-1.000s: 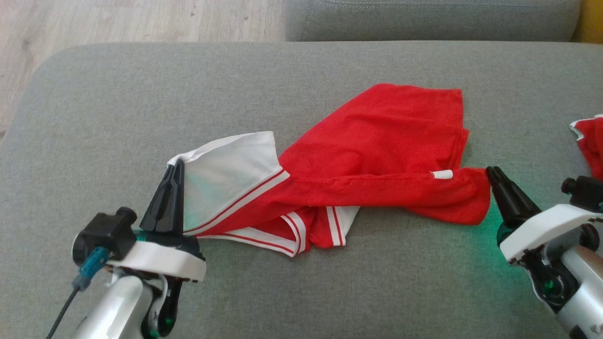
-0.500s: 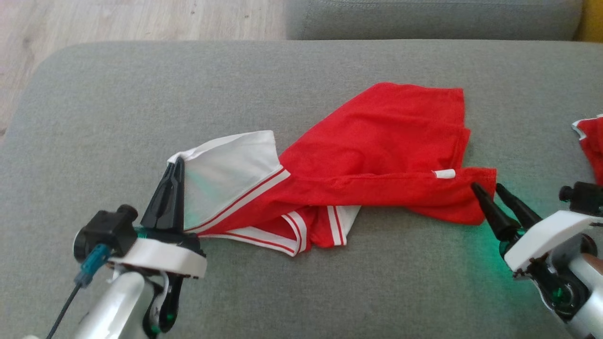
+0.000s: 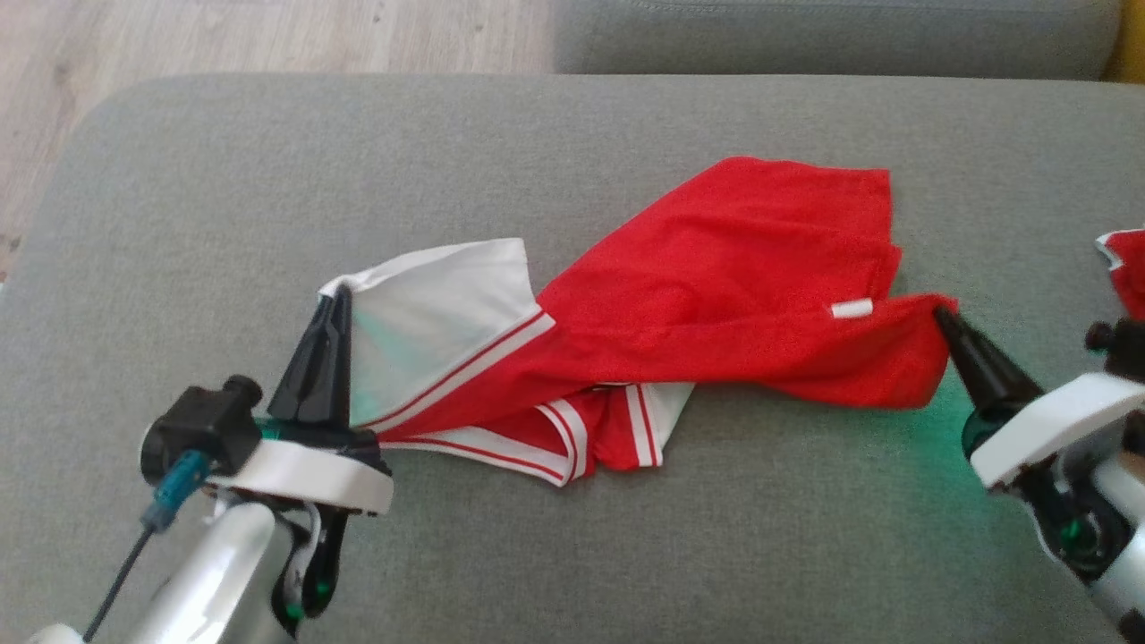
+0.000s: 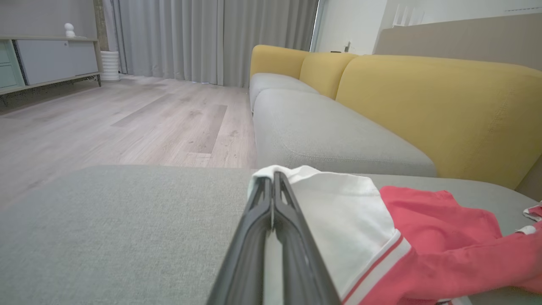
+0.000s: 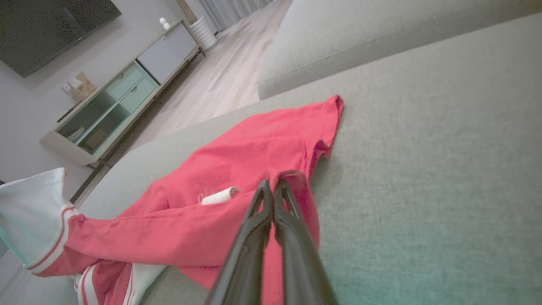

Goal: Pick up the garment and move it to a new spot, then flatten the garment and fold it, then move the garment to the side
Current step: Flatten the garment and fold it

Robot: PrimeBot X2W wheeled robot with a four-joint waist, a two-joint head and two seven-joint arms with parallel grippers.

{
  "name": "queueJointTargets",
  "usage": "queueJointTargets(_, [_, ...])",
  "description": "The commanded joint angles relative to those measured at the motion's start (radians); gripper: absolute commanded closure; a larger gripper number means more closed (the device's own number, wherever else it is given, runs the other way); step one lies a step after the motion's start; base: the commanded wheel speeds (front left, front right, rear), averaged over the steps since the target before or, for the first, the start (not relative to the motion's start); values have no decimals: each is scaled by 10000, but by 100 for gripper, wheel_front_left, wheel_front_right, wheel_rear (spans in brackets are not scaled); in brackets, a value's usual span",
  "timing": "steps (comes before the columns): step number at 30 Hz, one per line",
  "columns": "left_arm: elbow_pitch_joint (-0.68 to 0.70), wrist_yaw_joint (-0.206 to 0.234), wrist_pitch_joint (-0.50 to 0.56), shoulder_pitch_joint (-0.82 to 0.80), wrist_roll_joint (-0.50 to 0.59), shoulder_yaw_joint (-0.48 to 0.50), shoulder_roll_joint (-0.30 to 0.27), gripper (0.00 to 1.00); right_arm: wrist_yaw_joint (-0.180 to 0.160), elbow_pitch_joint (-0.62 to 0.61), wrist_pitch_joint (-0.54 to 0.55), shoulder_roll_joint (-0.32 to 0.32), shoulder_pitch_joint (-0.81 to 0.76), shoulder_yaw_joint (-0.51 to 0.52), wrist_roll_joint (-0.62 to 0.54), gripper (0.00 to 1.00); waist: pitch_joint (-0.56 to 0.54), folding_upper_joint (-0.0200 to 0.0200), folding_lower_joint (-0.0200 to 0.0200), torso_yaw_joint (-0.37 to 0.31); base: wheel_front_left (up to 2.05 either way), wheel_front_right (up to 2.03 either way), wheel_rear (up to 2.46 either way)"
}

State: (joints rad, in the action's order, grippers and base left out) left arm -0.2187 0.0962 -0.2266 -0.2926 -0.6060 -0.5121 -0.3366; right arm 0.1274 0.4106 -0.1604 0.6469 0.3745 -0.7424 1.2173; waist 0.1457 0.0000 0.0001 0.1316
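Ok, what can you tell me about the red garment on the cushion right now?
The garment is thin, jersey-like red cloth with a white panel, red-and-white striped trim and a small white tag. It lies crumpled and twisted, not flat, on the grey cushion. The left pincer is shut on the white panel's corner. The right pincer is shut on the opposite red end.

The cushion (image 3: 224,179) is bare along its left, far and front edges, but the garment (image 3: 733,268) sprawls across the middle towards the right edge, where another red cloth (image 3: 1129,277) lies.
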Motion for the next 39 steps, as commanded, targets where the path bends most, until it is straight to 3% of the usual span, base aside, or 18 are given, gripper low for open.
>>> queueJointTargets(1, [290,-13,-139,-631,80,481,-300,100,33,-245,-191,432,249,25,-76,100,-52,0,-1,-53,0,0,0])
queueJointTargets(6, [863,-560,-260,-1149,-337,1104,-475,100,33,-896,-754,948,804,520,-141,100,-381,0,-1,-310,0,0,0])
queueJointTargets(12, [2045,-1292,-327,-2512,-985,2415,-797,100,33,-2278,-974,2007,1641,1520,-468,100,-1094,0,-1,-650,0,0,0])
queueJointTargets(21, [2568,-1727,659,-5162,-1638,2861,-1285,100,33,-3179,-861,2930,3311,2625,-1253,100,-1841,0,-1,-1071,0,0,0])
queueJointTargets(30, [391,-1704,2065,-7669,-1993,2407,-933,100,33,-2141,289,2344,5332,2110,-1740,100,-1430,0,-1,-1114,0,0,0])
queueJointTargets(39, [-2344,-1757,1869,-9787,-950,1735,-802,100,33,-791,351,1464,7332,1346,-2202,100,636,0,-1,-836,0,0,0])
